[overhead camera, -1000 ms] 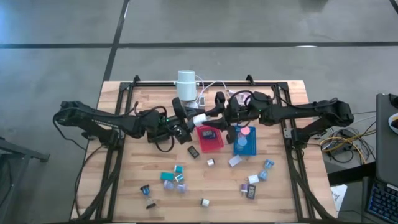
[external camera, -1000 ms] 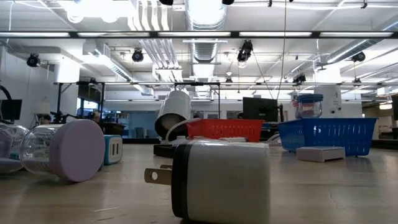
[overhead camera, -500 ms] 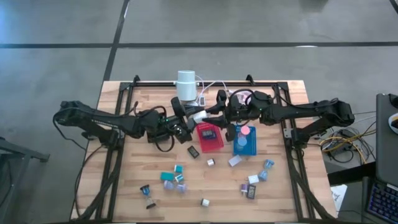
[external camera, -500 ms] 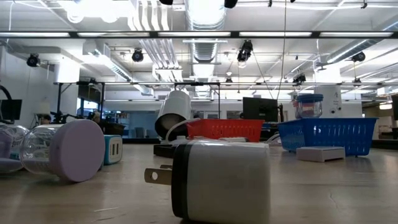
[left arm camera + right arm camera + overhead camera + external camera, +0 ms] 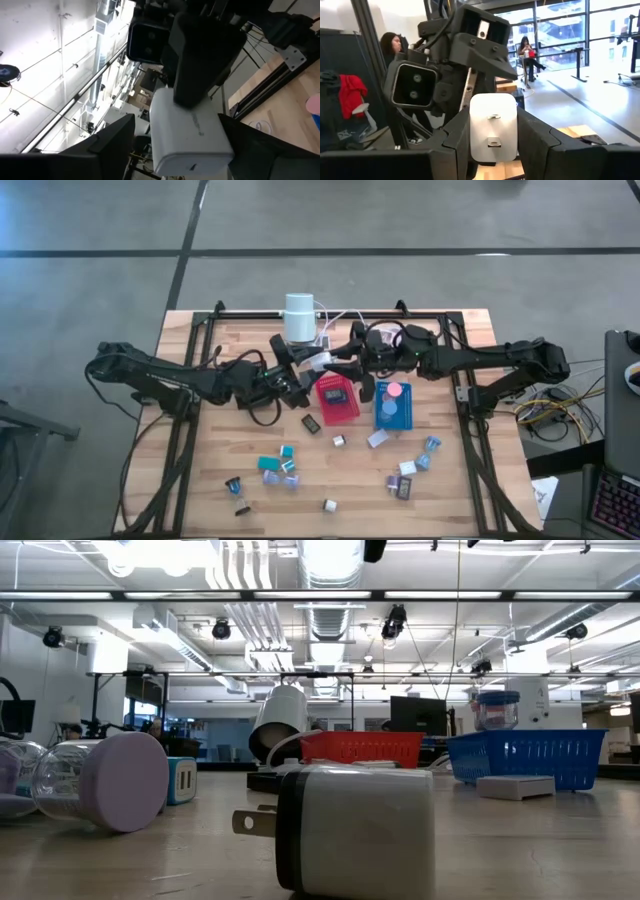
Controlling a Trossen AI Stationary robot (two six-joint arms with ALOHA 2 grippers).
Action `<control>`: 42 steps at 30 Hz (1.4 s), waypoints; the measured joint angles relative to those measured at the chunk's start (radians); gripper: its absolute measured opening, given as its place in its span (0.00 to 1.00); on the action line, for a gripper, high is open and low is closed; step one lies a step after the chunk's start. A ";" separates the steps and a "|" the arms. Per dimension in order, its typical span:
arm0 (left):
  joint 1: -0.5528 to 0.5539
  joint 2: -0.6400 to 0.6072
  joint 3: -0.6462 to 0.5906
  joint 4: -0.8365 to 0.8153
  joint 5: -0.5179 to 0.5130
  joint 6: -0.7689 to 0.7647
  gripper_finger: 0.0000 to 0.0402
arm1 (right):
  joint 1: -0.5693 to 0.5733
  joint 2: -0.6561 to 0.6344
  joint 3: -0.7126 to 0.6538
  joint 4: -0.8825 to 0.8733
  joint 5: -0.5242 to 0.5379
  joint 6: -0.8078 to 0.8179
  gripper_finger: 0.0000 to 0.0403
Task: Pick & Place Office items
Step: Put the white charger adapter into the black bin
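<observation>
So up above the back middle of the table, the left gripper (image 5: 300,372) had its fingers spread apart, no longer gripping the white charger block (image 5: 318,361). That block sat clamped between the right gripper's (image 5: 492,150) fingers, hanging over the spot just behind the red tray (image 5: 337,401). To the right of that was the blue tray (image 5: 394,410) with a pink disc (image 5: 393,391) in it. Loads of small office items (image 5: 279,468) were scattered over the front of the wooden table (image 5: 215,440).

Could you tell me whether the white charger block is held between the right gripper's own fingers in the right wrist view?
Yes, the white charger block sits clamped between the right gripper's two dark fingers.
</observation>
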 joint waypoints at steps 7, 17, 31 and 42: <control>0.000 0.000 0.001 -0.001 0.000 -0.004 0.64 | 0.000 0.000 0.000 0.003 0.001 -0.001 0.29; 0.000 0.002 0.001 -0.003 -0.004 0.000 0.41 | 0.000 0.000 0.000 0.007 0.005 0.003 0.29; -0.004 -0.069 -0.005 -0.046 0.009 -0.111 0.41 | 0.002 -0.062 0.000 -0.069 -0.008 -0.138 0.55; 0.019 -0.399 -0.015 -0.501 0.327 -0.580 0.41 | 0.096 -0.254 -0.135 -0.130 0.036 -0.469 0.54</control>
